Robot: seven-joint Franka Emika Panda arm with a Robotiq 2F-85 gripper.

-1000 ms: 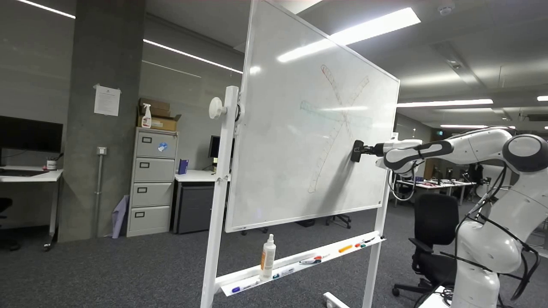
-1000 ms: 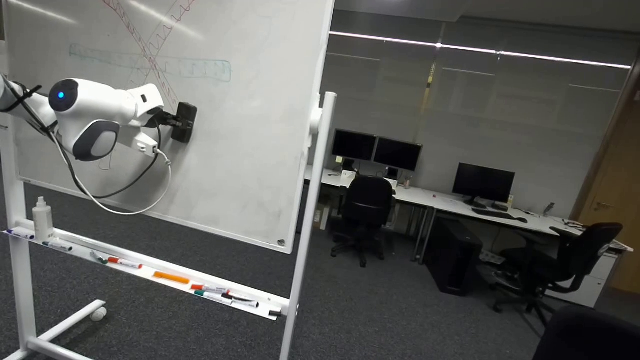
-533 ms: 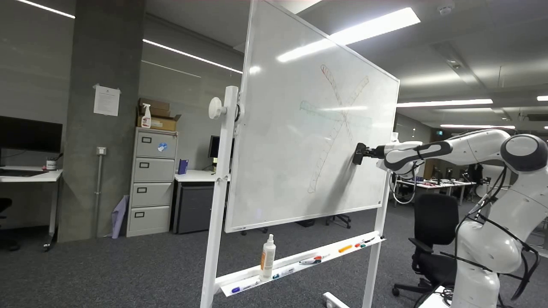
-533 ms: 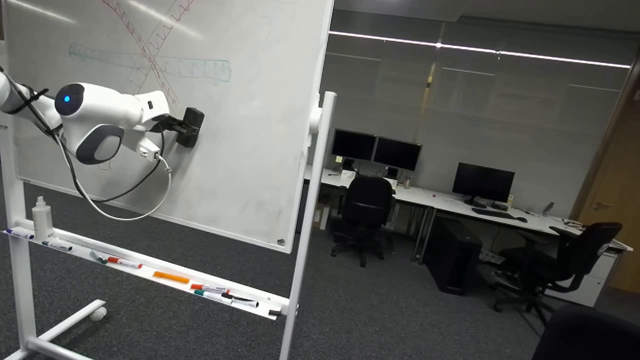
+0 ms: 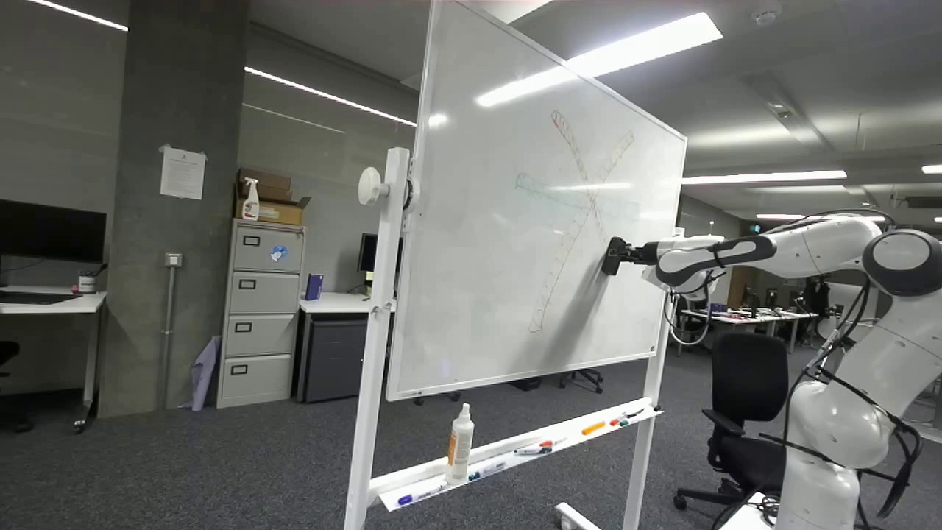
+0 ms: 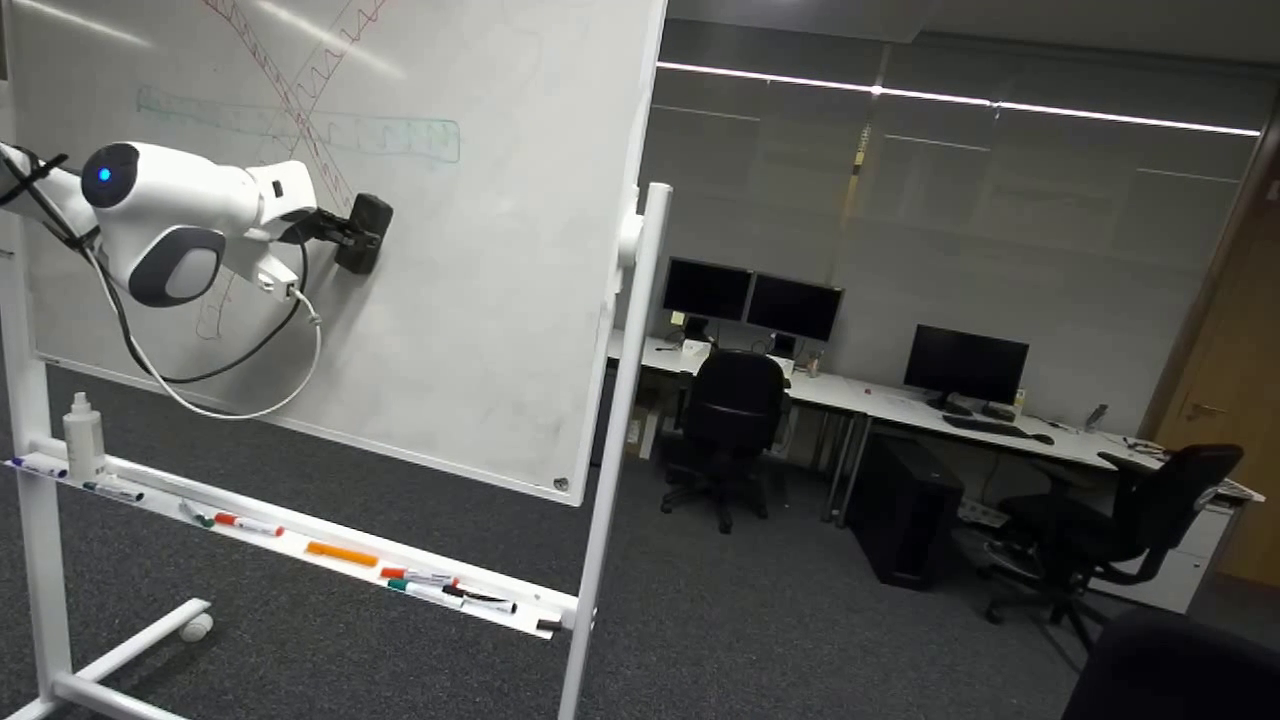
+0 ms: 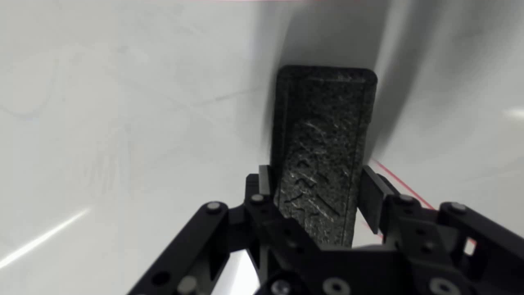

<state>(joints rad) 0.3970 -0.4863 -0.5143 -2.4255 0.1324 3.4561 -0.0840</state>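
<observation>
Whiteboard eraser [image 5: 613, 256] up against or near the whiteboard [image 5: 471, 294] in an exterior view, well above its bottom edge and the marker tray [image 5: 500, 447]. In an exterior view, whiteboard face runs on past it to the side post [image 6: 626, 400]; red drawn strip [image 6: 325, 165] near it. Wrist view: eraser black, oblong, rounded corners, scuffed back. Fingers [image 7: 372, 198] apart, pinching its long sides. Whiteboard contact: can't tell.

No lettering is legible, even on the posted sheet [image 5: 183, 174].
</observation>
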